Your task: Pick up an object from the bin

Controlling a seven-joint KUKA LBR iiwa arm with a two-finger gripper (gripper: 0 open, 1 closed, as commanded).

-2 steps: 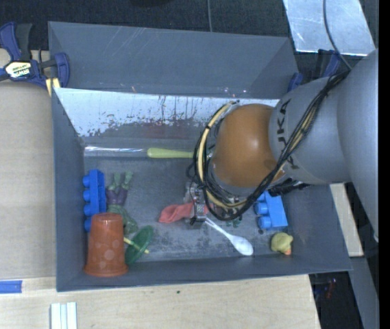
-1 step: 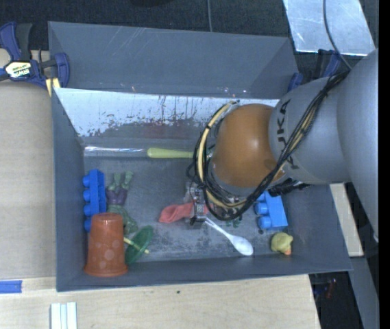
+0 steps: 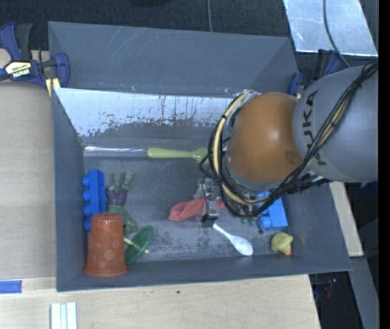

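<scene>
My gripper (image 3: 210, 210) reaches down into the middle of the bin, partly hidden under the orange dome. Its fingertips sit at the right end of a flat red-pink piece (image 3: 186, 211) lying on the floor. A white spoon (image 3: 234, 239) lies just below and right of the fingers. A blue block (image 3: 274, 216) rests to the right, half hidden by the arm.
A yellow-green rounded thing (image 3: 281, 242) sits near the front right corner. A pale green spoon (image 3: 176, 154) lies at the back. At the left are a blue brick (image 3: 92, 199), a purple-green toy (image 3: 118, 192), an orange cup (image 3: 106, 245) and a green piece (image 3: 138, 244).
</scene>
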